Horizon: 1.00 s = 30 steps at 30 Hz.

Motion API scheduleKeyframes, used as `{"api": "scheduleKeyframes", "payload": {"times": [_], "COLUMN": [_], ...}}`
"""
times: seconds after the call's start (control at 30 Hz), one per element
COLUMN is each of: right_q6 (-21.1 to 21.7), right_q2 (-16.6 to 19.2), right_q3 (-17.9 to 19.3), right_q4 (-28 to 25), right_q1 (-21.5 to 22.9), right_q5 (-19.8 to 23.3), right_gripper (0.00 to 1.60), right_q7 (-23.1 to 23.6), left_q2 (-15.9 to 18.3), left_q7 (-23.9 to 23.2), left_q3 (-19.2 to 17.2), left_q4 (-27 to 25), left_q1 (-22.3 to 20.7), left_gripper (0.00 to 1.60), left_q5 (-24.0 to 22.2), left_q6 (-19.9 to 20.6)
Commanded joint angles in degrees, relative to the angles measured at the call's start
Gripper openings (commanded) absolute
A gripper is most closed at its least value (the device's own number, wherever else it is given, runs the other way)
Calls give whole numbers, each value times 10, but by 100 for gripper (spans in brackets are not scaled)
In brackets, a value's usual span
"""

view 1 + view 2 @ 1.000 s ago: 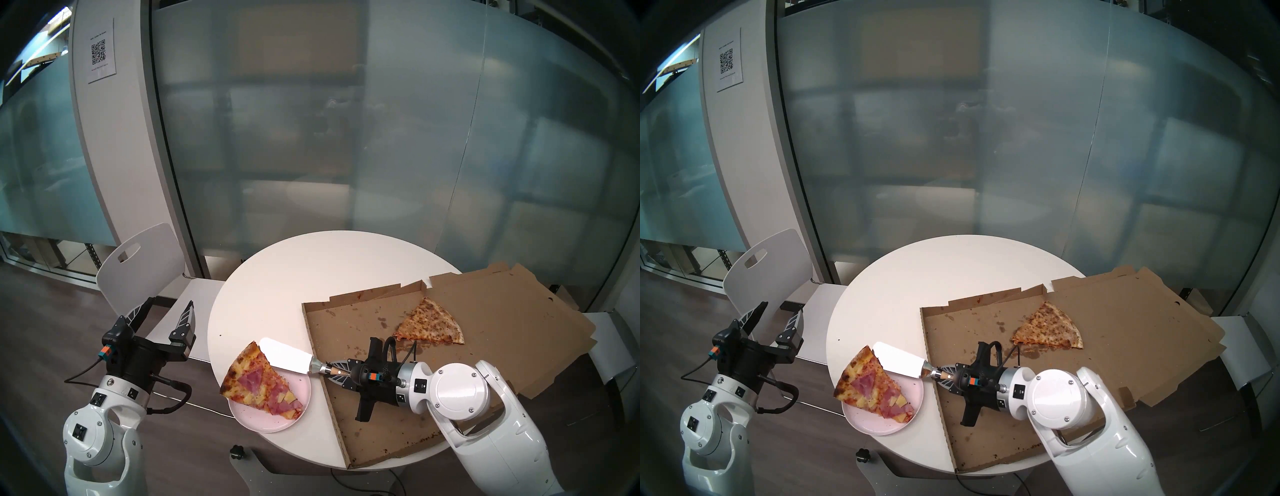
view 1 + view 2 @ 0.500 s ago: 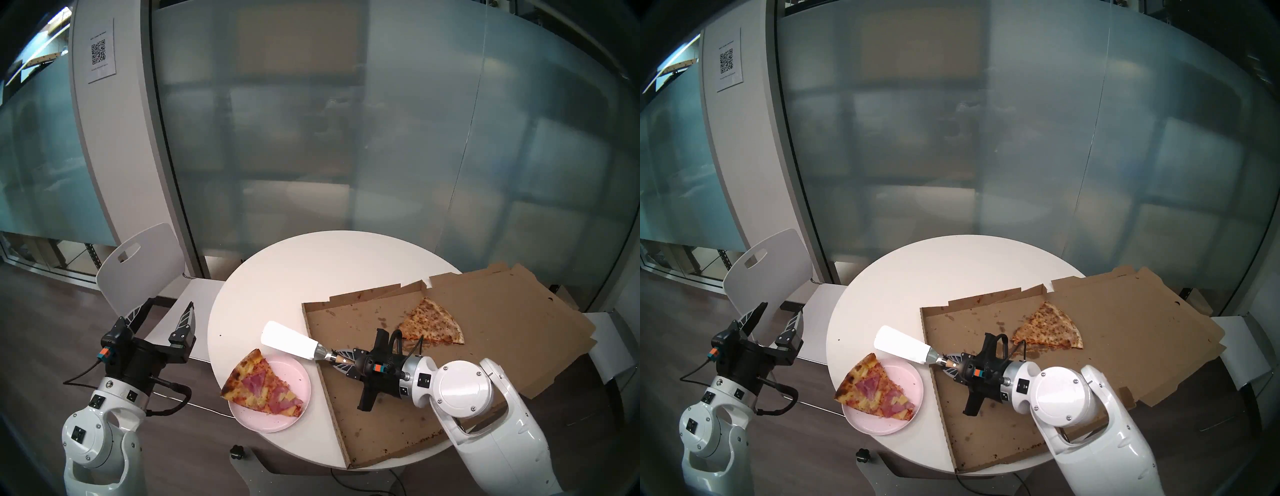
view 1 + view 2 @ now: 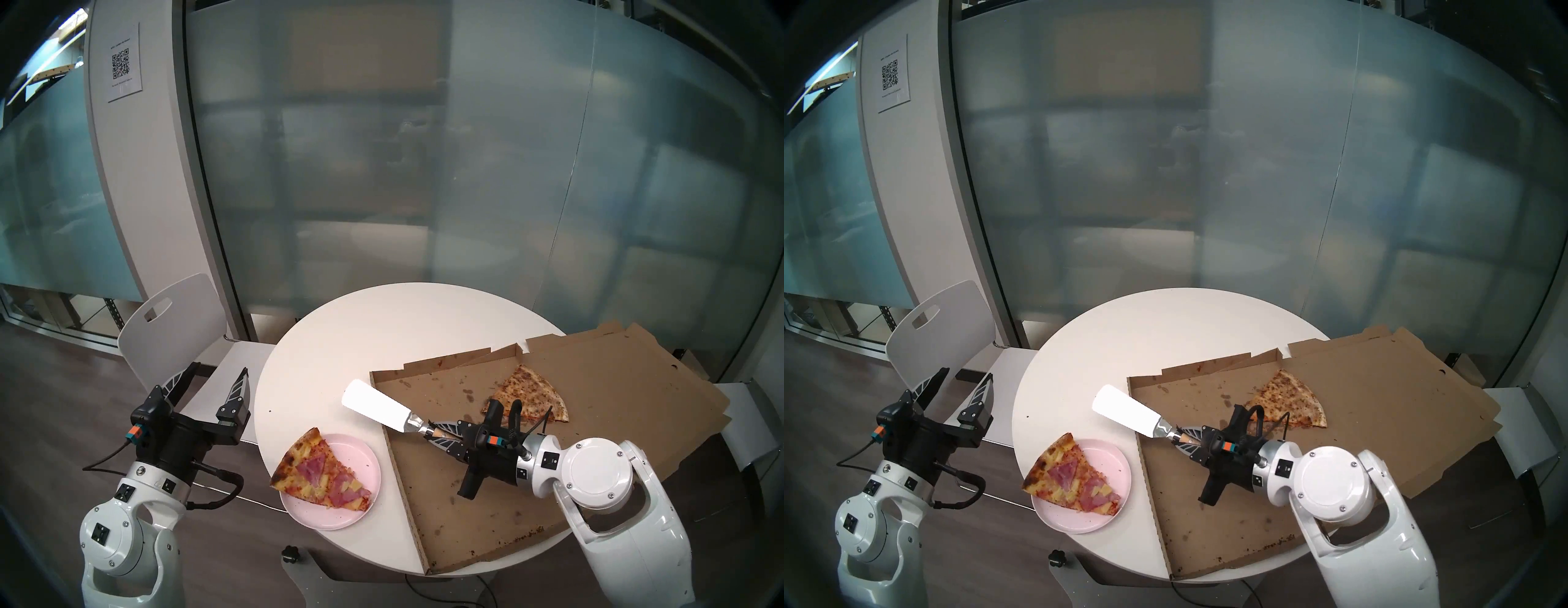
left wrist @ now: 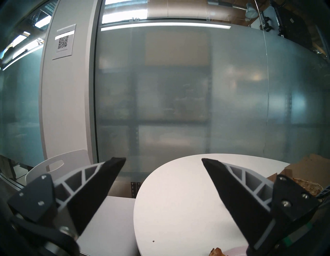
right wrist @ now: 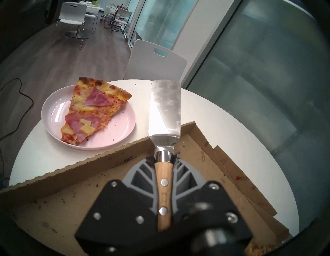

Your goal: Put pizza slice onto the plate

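The pizza slice (image 3: 322, 471) with ham and pineapple lies on the pale pink plate (image 3: 358, 456) at the table's near left; its crust end overhangs the plate's left rim. Both also show in the right wrist view, slice (image 5: 92, 110) and plate (image 5: 123, 125). My right gripper (image 3: 428, 431) is shut on the wooden handle of a metal spatula (image 3: 375, 405). The bare blade is held in the air above the box's left edge, apart from the plate. My left gripper (image 3: 219, 368) is open and empty, left of the table over the chair seat.
An open cardboard pizza box (image 3: 445, 509) covers the right half of the round white table (image 3: 382, 322). A pale, brown-speckled slice (image 3: 528, 395) lies in the box at the back. A white chair (image 3: 169, 322) stands at the table's left.
The spatula came out from under the slice and moved back, right and upward with my right gripper. The slice settled flat on the plate. My left gripper shifted slightly toward the table.
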Motion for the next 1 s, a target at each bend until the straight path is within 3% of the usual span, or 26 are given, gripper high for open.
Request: {"api": "scheduleKeyframes", "payload": {"times": [0.0,0.1,0.27,0.5,0.57,0.83,0.97], "right_q6": [24,30,29,5,6,-37,-49], "right_q2": [-3,0,-1,-19,-27,-53,-59], "right_q3": [66,110,147,224,230,292,300], "right_q4": [-53,-62,-66,-69,-64,-61,-52], "right_q1": [-55,-89,-116,-178,-172,-229,-237], "right_q5": [70,99,114,141,139,167,168], "right_gripper": [0,0,0,0,0,0,0], "right_q7": [30,48,63,79,90,98,99], "left_q2": [1,-1,-3,-7,-7,-13,-14], "left_q7": [-3,-7,-11,-14,-14,-12,-12], "left_q3": [19,36,55,93,98,131,136], "left_q4": [-18,-24,-31,-46,-48,-55,-54], "left_q1": [-2,-1,0,1,1,9,12], "left_gripper": [160,160,160,160,160,160,160], "left_q5": [9,17,23,39,40,69,76], "left_q6": [-2,0,3,16,18,26,24]}}
